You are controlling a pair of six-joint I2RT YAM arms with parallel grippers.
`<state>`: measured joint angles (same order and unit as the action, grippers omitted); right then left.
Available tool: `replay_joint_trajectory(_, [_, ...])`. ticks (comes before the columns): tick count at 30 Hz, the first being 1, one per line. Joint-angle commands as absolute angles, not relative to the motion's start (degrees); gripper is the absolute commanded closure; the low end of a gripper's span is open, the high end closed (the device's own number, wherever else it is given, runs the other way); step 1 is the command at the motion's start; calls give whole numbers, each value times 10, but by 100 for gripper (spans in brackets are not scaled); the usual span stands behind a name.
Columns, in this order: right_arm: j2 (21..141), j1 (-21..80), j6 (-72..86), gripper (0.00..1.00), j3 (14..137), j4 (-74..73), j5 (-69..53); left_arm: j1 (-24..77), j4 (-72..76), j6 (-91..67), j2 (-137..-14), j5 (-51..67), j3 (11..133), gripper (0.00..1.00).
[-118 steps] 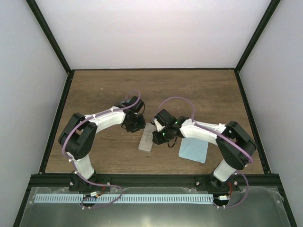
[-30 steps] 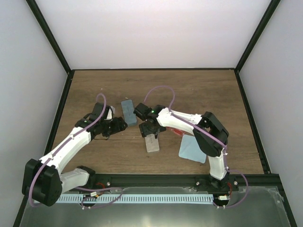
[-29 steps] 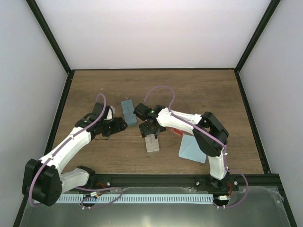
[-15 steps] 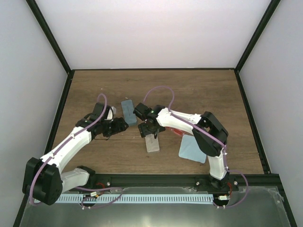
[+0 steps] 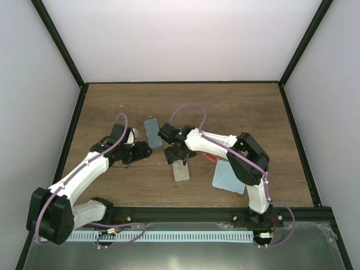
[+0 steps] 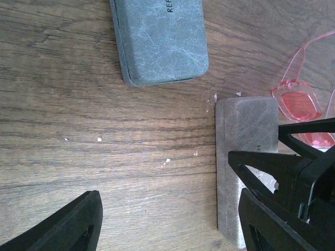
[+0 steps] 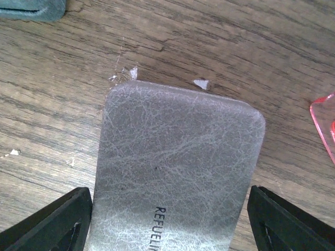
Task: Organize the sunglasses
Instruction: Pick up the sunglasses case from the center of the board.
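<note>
**Top external.** Sunglasses (image 5: 210, 157): a red sliver on the table (image 5: 253, 112), right of centre and under the right forearm. They are mostly hidden, so the long axis cannot be told. Right gripper (image 5: 175, 155): over the far end of the grey case (image 5: 181, 171), left of the sunglasses; jaw state not legible here. Left gripper (image 5: 142, 152): further left, well apart from the sunglasses; state not legible. Blue case (image 5: 151, 132): far-left of the grey one. Light-blue cloth (image 5: 229, 178): near-right of the sunglasses.

**Left wrist.** Sunglasses: translucent pink-red, just beside the right corner of the grey case's far end; contact cannot be told. One lens is whole, and the second is half hidden behind the right gripper. The two lenses line up on a slant across the view. A slender arm curves away and is cut off by the frame edge. Left gripper: fingers spread wide over bare wood.

**Right wrist.** Right gripper: jaws parted astride the grey case, not clamped. Sunglasses: only a red corner, cut off to the right of the case.
</note>
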<state>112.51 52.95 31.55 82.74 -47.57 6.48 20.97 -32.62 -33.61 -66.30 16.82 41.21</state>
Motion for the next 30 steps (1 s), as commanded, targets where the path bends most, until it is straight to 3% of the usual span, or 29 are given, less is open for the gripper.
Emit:
replay_joint_trajectory(1, [1134, 529, 318, 17, 854, -483, 70, 206, -322, -325, -652, 170, 405, 27])
replay_joint_trajectory(8, [1136, 529, 320, 25, 856, -487, 69, 207, -320, -324, -656, 170, 405, 27])
replay_joint_trajectory(20, [1129, 528, 329, 50, 859, -488, 60, 207, -315, -324, -659, 171, 405, 27])
replay_joint_trajectory(30, [1058, 503, 351, 60, 841, -454, 12, 207, -302, -323, -669, 180, 397, 27])
